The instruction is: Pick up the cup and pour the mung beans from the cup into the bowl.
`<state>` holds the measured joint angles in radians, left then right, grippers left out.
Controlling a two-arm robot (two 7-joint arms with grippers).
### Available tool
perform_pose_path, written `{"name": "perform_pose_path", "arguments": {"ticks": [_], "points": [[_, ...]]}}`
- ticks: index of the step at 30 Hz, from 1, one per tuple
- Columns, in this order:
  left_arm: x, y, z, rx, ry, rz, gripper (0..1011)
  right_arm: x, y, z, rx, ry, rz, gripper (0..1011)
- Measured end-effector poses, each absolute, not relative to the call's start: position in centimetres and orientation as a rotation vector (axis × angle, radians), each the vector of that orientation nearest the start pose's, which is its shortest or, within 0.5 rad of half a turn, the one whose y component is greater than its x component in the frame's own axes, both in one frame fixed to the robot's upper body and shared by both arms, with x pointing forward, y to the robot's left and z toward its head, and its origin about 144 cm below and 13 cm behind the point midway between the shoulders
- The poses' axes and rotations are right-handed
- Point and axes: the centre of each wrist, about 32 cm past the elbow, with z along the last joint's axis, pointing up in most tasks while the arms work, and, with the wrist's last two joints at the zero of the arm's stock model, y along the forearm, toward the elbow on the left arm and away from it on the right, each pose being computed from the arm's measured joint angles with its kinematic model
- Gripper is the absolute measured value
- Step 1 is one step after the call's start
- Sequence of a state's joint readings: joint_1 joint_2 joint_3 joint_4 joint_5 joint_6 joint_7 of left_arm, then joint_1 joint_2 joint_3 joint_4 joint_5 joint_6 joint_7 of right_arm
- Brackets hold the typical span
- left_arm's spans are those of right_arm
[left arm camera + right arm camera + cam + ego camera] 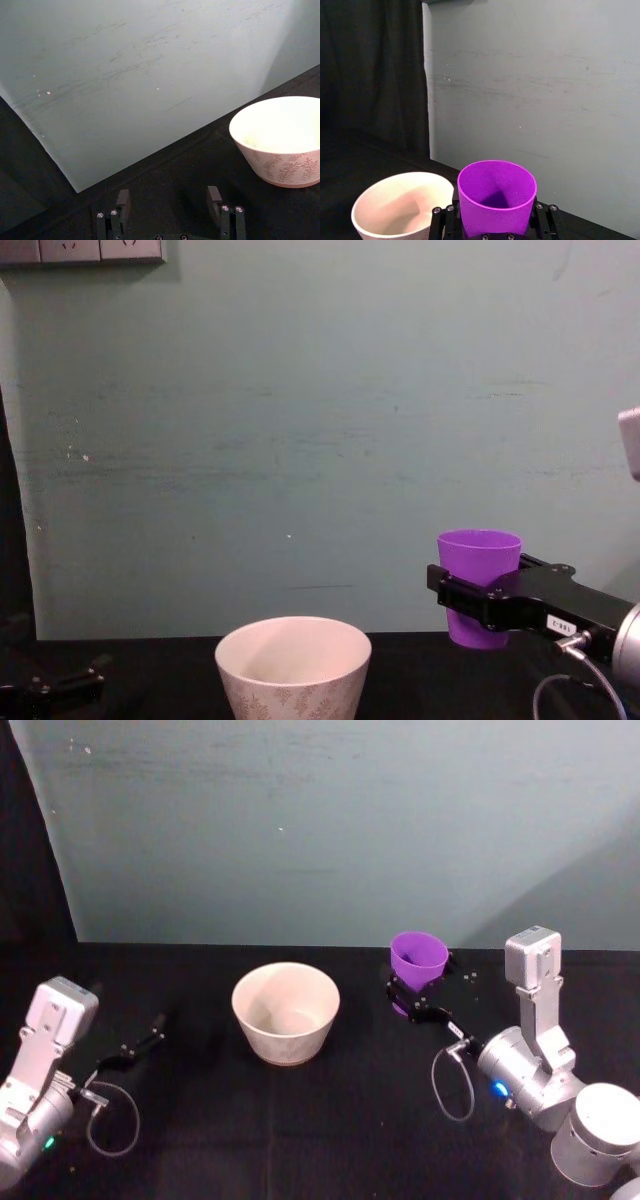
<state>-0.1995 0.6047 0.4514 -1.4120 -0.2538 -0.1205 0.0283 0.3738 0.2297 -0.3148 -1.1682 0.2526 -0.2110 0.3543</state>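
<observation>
Right hand point(485, 592) gripped cup point(480, 558), upright, right of bowl point(288, 1042). Likely carry step; next needed shift over bowl, then tilt. Left hand point(169, 200) lay released, left of bowl.

The cup point(496, 197) is recorded as purple plastic, matt, with a finely grained inner wall. The bowl point(280, 150) is found smooth and pale inside, low in sheen, with a leaf pattern printed outside (ceramic or plastic cannot be told). The table cover point(350, 1120) is noted as black and matt. The wall panel point(300, 440) is painted pale green, flat, scuffed and scratched. On the left gripper point(168, 200), matt black fingers point(123, 199) are fastened with bright metal screws point(100, 215). The right arm housing point(530, 1075) is finished in smooth silver-grey satin.
</observation>
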Motion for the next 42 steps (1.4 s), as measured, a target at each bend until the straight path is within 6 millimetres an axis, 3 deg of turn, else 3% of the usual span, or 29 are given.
{"name": "perform_pose_path", "arguments": {"ticks": [29,42], "points": [[48.9,31.0,114.0,0.304,-0.285,1.248,1011,55.4,-23.3,114.5,0.020,-0.141,-1.013,732],[48.9,31.0,114.0,0.304,-0.285,1.248,1011,57.4,-22.3,117.1,-0.168,-0.300,-0.953,733]]}}
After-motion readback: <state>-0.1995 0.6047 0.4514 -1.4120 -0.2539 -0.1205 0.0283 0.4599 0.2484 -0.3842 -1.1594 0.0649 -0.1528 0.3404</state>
